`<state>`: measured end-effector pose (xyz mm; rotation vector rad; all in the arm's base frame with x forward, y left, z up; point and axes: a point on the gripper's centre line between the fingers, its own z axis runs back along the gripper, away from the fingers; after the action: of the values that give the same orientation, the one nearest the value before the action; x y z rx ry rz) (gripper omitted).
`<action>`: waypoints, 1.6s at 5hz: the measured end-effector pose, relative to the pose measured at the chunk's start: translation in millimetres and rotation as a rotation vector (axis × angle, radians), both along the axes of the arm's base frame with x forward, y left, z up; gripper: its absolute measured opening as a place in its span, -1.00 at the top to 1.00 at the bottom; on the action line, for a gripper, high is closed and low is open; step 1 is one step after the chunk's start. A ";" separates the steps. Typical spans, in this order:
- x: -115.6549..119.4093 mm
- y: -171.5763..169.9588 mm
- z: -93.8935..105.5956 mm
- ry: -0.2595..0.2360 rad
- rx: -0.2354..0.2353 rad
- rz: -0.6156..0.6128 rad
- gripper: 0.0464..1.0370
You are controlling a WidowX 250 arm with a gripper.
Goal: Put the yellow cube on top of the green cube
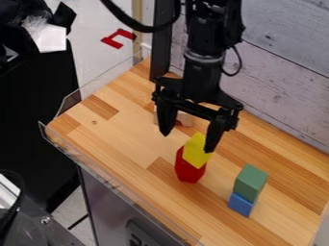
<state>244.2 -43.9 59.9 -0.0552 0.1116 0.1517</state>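
Over the bench [122,137], the fingers [167,117] hang apart. Below, a red block [187,170] bears the yellow cube [195,152]; to the right and nearer, the green cube [250,181] tops a blue block [241,205]. The fingers would best centre on yellow, descend straight, pinch evenly.

The arm [203,81] is black, built of blocky upper housings and a rounded lower section with a dull grey ring [202,57] around it. A thick black cable [143,27] curves off one side of its upper part, and a thinner black cable [239,63] loops out on the other. The black gripper [187,142] has a wide crossbar [196,108], knobbly end brackets and two long fingers [166,117] that taper to blunt tips.
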 end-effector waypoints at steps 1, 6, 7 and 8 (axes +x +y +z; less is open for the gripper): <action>-1.0 -9.2 -13.5 0.032 -0.013 -0.022 -0.92; 11.9 -10.3 -50.6 0.137 -0.029 0.023 -0.09; 6.8 -6.9 -49.1 0.131 -0.029 0.044 -0.08; 2.1 -2.8 -34.1 0.089 -0.035 0.061 -0.08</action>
<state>246.4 -46.7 25.8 -0.0867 0.2015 0.2131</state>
